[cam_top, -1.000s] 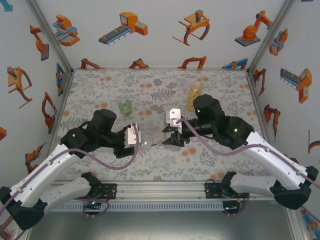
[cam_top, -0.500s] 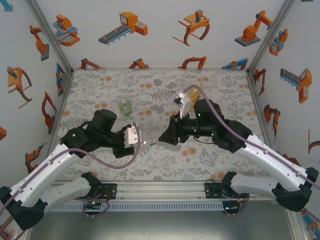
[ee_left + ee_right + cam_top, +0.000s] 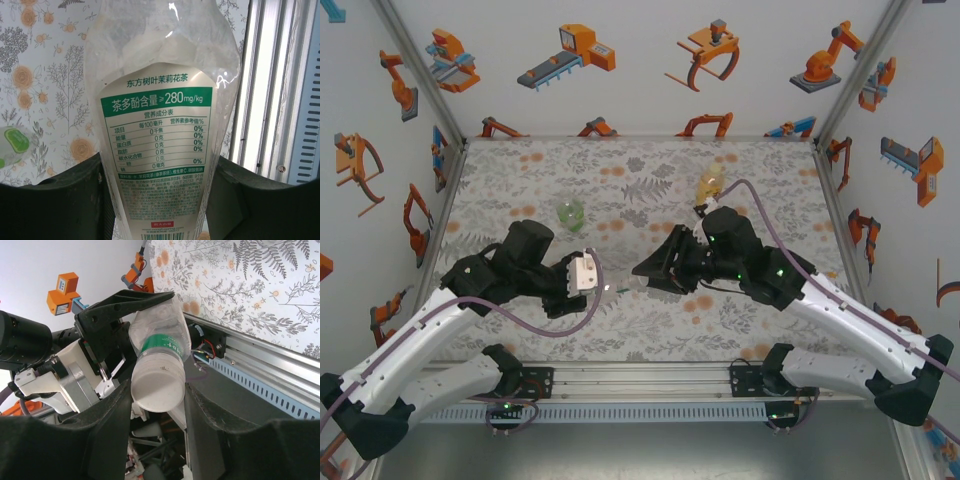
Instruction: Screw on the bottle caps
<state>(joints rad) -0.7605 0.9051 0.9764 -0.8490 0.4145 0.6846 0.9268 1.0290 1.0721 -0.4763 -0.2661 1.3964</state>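
Gripping cap [image 3: 156, 388], right pincer [image 3: 156, 402] has rotated.

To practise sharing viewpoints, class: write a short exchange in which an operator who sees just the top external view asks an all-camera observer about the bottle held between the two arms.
Operator: How is the bottle gripped on the left side?
Observer: The left wrist view shows the left hand clamping the clear bottle around its labelled body, with the green-white label facing the camera.
Operator: Is there a cap at the other end?
Observer: Yes. The right wrist view shows a whitish cap sitting on the bottle's neck, with the right hand closed on its sides.
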